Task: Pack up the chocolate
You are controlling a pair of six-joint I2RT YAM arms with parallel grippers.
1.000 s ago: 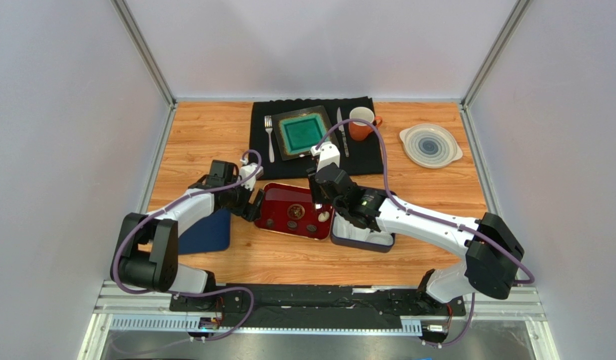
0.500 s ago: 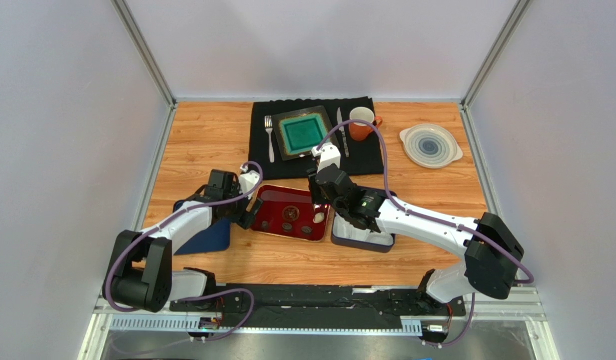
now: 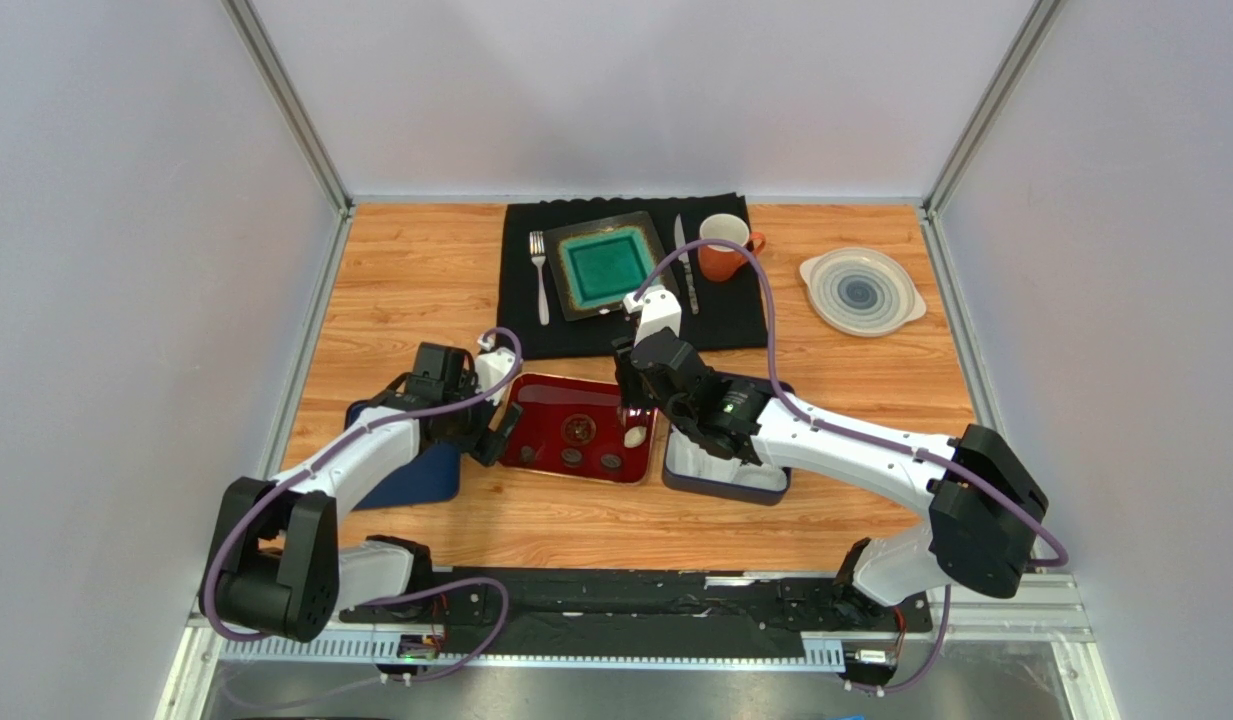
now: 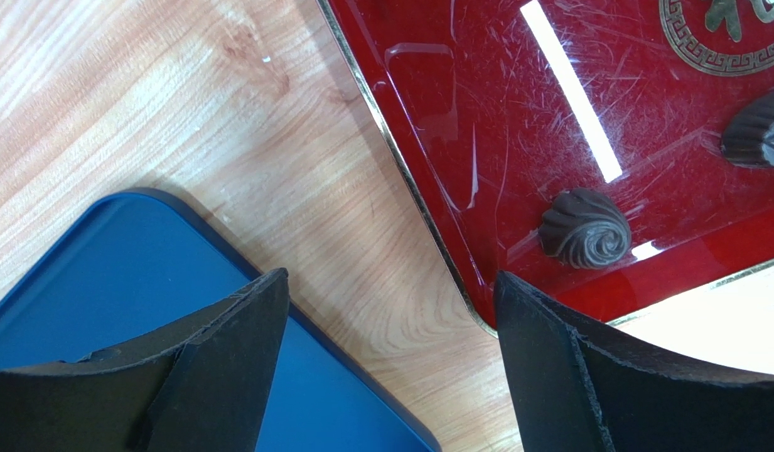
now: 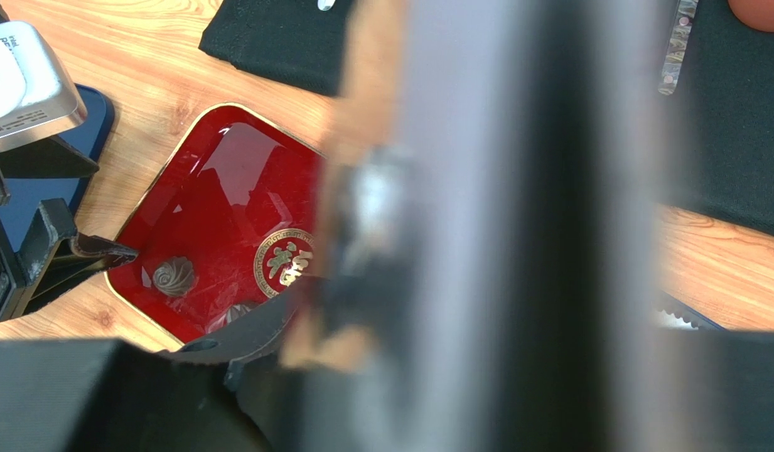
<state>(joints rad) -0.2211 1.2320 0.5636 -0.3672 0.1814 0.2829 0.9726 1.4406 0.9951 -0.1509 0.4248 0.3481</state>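
A red lacquer tray [image 3: 540, 393] lies mid-table and holds the chocolate: several dark rounds [image 3: 573, 455] and a cream oval [image 3: 636, 437]. The left wrist view shows a dark swirl piece [image 4: 585, 229] near the tray's corner [image 4: 428, 113]. My left gripper [image 3: 495, 432] [image 4: 390, 282] is open and empty, low over bare wood between the tray and a blue lid [image 4: 126, 311]. My right gripper [image 3: 633, 402] hangs over the tray's right edge. In its wrist view one dark finger [image 5: 221, 339] shows above the tray [image 5: 221, 188], and a blurred grey shape hides the jaws.
A white box with a dark rim [image 3: 727, 480] sits under the right forearm, right of the tray. The blue lid [image 3: 415, 468] lies left of it. At the back, a black mat [image 3: 637, 315] carries a green plate [image 3: 604, 266], fork, knife and orange mug [image 3: 723, 248]. A round grey dish [image 3: 861, 290] stands at back right.
The left arm has drawn back toward the near edge, its gripper still open. The tray has shifted slightly left and nearer. The right arm has hardly moved.
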